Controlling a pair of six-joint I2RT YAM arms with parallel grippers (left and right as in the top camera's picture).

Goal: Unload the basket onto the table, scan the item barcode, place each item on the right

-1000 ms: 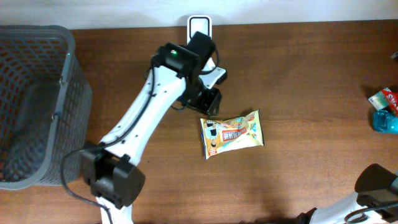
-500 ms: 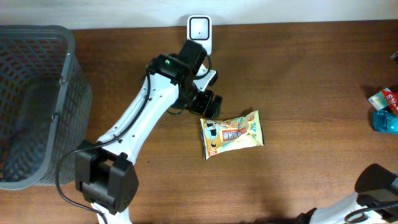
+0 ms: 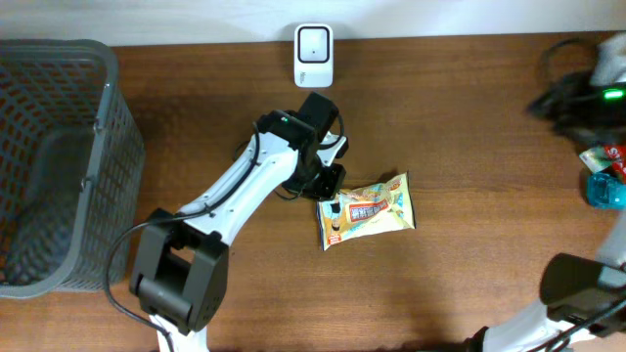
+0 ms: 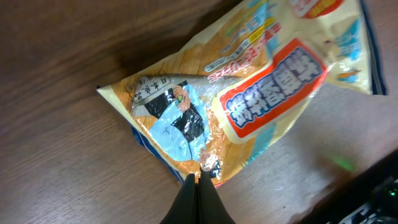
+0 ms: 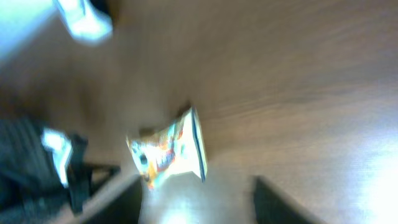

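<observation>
Across the middle of the brown tabletop the job came down to one arm. The dark mesh basket filled the left edge. The left arm reached from the near edge to the centre, and the right arm was only a blur at the far right corner, well apart from everything that mattered.

The snack packet lay flat just right of centre. Its long axis ran roughly left to right and its printed face was up. The left fingers hovered above its far left corner, with the rest of the packet stretching away to their right. The white scanner stood at the middle of the far edge, beyond those fingers, so the left arm was plainly the nearer one for carrying it there.

In the left wrist view the fingers were clenched tight above the packet's edge. The right fingers stood apart around nothing.

No barcode showed on the packet; it was probably underneath. The right wrist view was smeared, and some small blue and red things at the right edge of the overhead view were too cut off to name.
</observation>
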